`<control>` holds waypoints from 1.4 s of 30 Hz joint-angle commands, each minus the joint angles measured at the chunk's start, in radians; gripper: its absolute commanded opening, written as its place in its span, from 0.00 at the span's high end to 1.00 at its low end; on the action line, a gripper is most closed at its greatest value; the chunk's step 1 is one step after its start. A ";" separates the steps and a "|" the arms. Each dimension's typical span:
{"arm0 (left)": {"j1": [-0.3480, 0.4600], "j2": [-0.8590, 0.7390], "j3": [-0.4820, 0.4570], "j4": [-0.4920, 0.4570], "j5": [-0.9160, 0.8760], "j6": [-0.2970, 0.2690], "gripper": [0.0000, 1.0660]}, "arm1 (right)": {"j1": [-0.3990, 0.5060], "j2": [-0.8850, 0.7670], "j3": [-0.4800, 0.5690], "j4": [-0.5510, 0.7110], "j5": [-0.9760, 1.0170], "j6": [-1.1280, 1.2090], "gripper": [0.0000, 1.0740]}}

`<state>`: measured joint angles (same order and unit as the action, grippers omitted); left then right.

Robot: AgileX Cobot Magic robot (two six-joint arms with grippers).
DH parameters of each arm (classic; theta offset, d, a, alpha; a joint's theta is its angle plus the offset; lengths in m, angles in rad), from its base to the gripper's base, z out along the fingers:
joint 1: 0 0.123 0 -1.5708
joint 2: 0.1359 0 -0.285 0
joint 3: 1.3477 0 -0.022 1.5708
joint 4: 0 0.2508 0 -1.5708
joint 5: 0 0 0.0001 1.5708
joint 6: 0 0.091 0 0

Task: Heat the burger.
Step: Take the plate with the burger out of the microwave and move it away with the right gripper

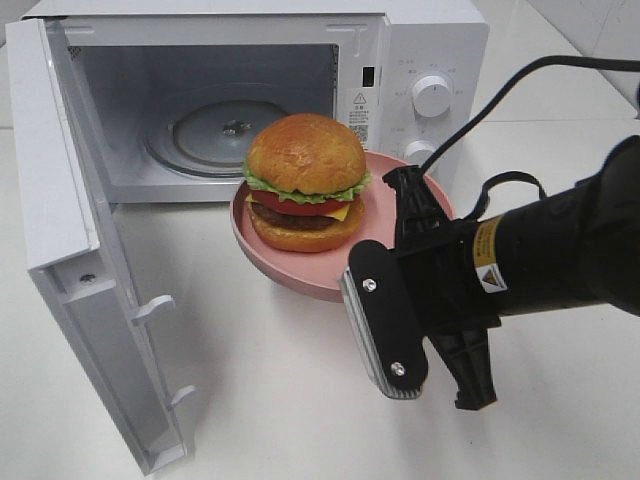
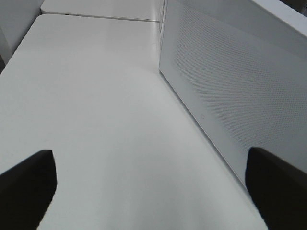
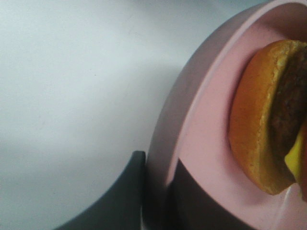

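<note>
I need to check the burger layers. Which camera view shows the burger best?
The exterior high view: the whole burger shows. The right wrist view shows only part of it, the left wrist view nothing of it.

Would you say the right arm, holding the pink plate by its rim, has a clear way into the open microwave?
Probably yes: the microwave door stands wide open, its turntable is bare, and the burger on the plate, gripped by the right gripper, already faces the opening.

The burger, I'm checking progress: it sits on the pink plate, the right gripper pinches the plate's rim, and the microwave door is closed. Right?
Not quite: the microwave door is open, as the exterior high view shows, with the glass turntable bare inside. The rest holds: the burger sits on the pink plate, and the right gripper pinches its rim.
</note>
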<state>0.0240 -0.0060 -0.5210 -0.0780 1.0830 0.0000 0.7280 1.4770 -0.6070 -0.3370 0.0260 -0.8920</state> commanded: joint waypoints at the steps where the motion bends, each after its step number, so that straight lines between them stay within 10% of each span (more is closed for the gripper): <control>1: 0.002 -0.015 0.002 -0.003 -0.013 0.000 0.06 | -0.003 -0.087 0.044 -0.010 -0.068 -0.012 1.00; 20: 0.002 -0.015 0.002 -0.003 -0.013 0.000 0.06 | -0.003 -0.450 0.212 -0.034 0.167 -0.001 1.00; 42: 0.002 -0.015 0.002 -0.003 -0.013 0.000 0.06 | -0.003 -0.688 0.213 -0.309 0.621 0.542 1.00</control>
<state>0.0240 -0.0060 -0.5210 -0.0780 1.0830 0.0000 0.7280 0.7990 -0.3850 -0.5810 0.6710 -0.3890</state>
